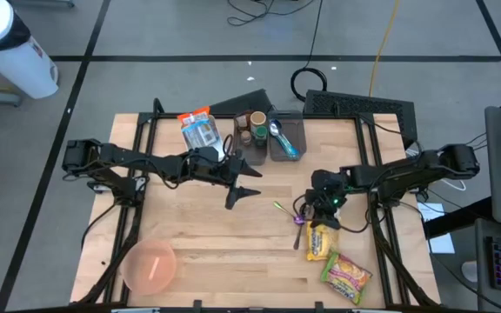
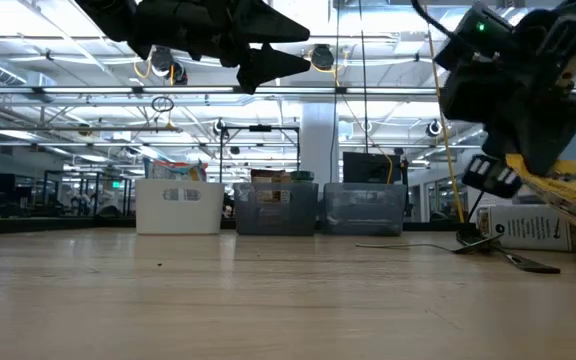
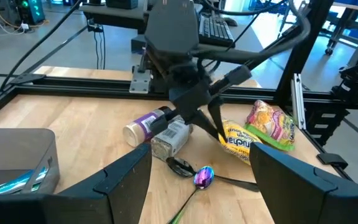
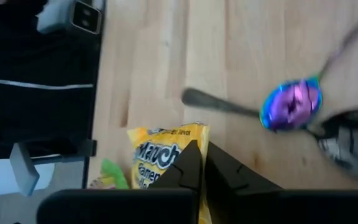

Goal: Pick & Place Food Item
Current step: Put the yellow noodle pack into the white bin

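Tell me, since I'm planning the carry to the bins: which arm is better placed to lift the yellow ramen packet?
The right. The right gripper is shut on the yellow ramen packet at the table's right front. The left gripper hangs open above mid-table, holding nothing, well away from the packet.

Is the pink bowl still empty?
Yes, the pink bowl at the table's front left corner holds nothing in the high view.

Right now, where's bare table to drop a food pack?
Free: wide wood strip between pink bowl and yellow noodle pack, below the left gripper. Crowded: back bins and around the right gripper, shut on that pack, with spoons and second packet.
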Robot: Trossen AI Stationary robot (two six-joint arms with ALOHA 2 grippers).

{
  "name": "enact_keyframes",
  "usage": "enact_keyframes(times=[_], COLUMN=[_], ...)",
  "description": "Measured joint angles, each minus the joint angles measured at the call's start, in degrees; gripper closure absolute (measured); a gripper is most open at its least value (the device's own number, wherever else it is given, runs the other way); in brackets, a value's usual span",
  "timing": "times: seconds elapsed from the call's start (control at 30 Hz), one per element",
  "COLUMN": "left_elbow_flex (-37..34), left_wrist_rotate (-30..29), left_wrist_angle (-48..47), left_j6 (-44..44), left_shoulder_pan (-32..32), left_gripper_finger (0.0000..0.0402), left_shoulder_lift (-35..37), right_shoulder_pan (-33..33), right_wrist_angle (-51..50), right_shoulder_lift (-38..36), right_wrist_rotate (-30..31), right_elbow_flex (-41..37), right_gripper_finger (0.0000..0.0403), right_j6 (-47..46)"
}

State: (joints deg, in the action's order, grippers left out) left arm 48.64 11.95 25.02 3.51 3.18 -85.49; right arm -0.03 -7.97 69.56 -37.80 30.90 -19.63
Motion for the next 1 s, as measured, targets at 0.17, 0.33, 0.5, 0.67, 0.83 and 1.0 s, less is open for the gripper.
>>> enact_keyframes(times=[0.17, 0.33, 0.5, 0.67, 0.83, 1.0], left_elbow_flex=[-0.02, -0.04, -0.04, -0.04, -0.04, -0.04], left_wrist_rotate=[0.0, -0.03, -0.03, -0.46, -4.99, -7.54], left_wrist_angle=[-0.2, -1.26, -1.51, -2.84, -4.87, -6.96], left_j6=[-0.01, -0.02, -0.02, -0.76, -0.83, -1.98], left_shoulder_pan=[0.0, 0.0, -0.22, -0.79, -1.27, -1.69], left_gripper_finger=[0.0128, 0.0128, 0.0128, 0.0128, 0.0128, 0.0128], left_shoulder_lift=[0.0, 0.0, 0.0, 0.0, 0.0, 0.0], right_shoulder_pan=[0.0, -0.02, -0.82, -2.9, -5.25, -7.23], right_wrist_angle=[-0.18, -1.79, -2.28, -2.15, -1.18, 3.21], right_shoulder_lift=[-2.44, -5.17, -7.09, -8.08, -8.04, -8.04], right_wrist_rotate=[0.08, 0.24, 1.78, 1.98, 3.54, 5.01], right_elbow_flex=[2.78, 6.09, 9.3, 11.57, 13.27, 13.4], right_gripper_finger=[0.0402, 0.0402, 0.0403, 0.0403, 0.0403, 0.0403], right_j6=[0.87, 1.66, 3.53, 6.02, 8.58, 9.87])
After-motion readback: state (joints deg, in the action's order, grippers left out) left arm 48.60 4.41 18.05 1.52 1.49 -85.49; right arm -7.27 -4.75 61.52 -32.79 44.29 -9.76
